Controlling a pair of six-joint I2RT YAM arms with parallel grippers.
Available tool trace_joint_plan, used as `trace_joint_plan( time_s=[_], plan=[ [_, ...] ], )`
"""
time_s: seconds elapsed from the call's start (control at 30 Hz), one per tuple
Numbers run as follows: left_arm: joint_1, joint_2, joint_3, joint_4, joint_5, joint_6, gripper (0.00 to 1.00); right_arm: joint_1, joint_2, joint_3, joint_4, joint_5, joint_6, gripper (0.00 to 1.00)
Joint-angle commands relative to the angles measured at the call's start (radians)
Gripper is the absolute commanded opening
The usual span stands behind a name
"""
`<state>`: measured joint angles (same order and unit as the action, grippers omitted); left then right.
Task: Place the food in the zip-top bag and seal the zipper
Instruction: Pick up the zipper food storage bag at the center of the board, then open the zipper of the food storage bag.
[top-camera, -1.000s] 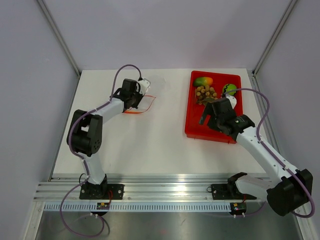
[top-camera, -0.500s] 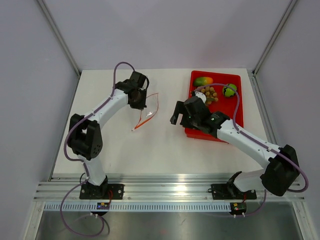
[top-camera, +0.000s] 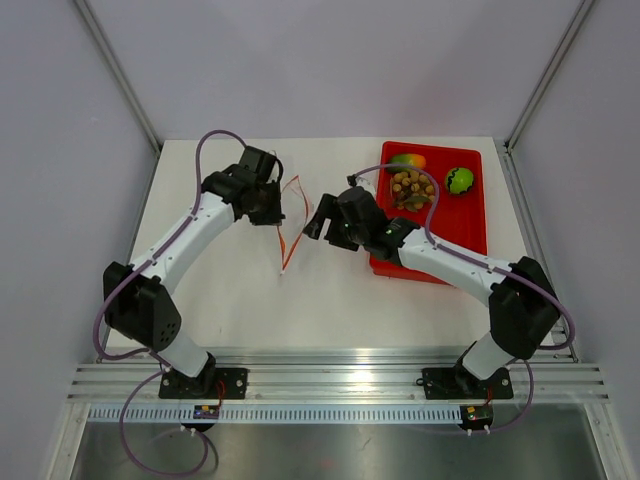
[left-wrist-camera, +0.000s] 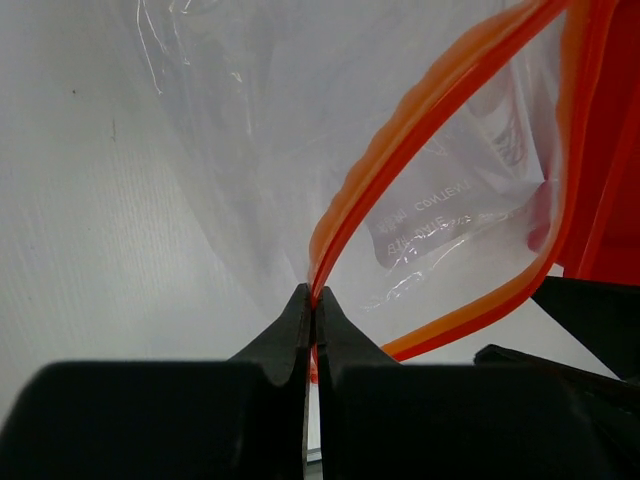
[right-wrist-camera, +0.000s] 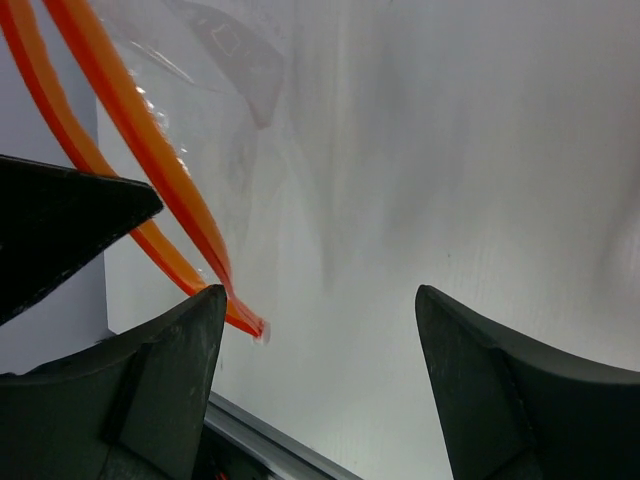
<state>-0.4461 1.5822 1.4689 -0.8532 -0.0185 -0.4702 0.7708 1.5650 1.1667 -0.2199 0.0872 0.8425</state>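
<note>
My left gripper is shut on one lip of the orange-red zipper of the clear zip-top bag, whose mouth gapes open. In the top view that left gripper holds the bag above the table's middle, the zipper trailing toward me. My right gripper stands just right of the bag, open and holding nothing. In the right wrist view the zipper and its white end piece hang by the left finger of the right gripper. The food lies in the red tray: mango, tan balls, green fruit.
The red tray sits at the right of the white table, with my right arm reaching across its near left corner. A metal rail runs along the table's near edge. Grey walls close in the sides and back.
My left arm has lifted the bag and the mouth hangs open. My right arm swung left from over the tray to beside the bag, its jaws narrowing slightly.
</note>
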Motion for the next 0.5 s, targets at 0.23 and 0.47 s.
trace_joint_plan(
  time_s=[0.23, 0.47],
  plan=[
    [-0.009, -0.057, -0.021, 0.002, 0.049, -0.038, 0.00, 0.070, 0.050, 0.082, 0.109, -0.006, 0.049, 0.76],
    [-0.009, -0.088, -0.013, 0.005, 0.064, -0.051, 0.00, 0.088, 0.144, 0.135, 0.102, -0.023, 0.053, 0.44]
  ],
)
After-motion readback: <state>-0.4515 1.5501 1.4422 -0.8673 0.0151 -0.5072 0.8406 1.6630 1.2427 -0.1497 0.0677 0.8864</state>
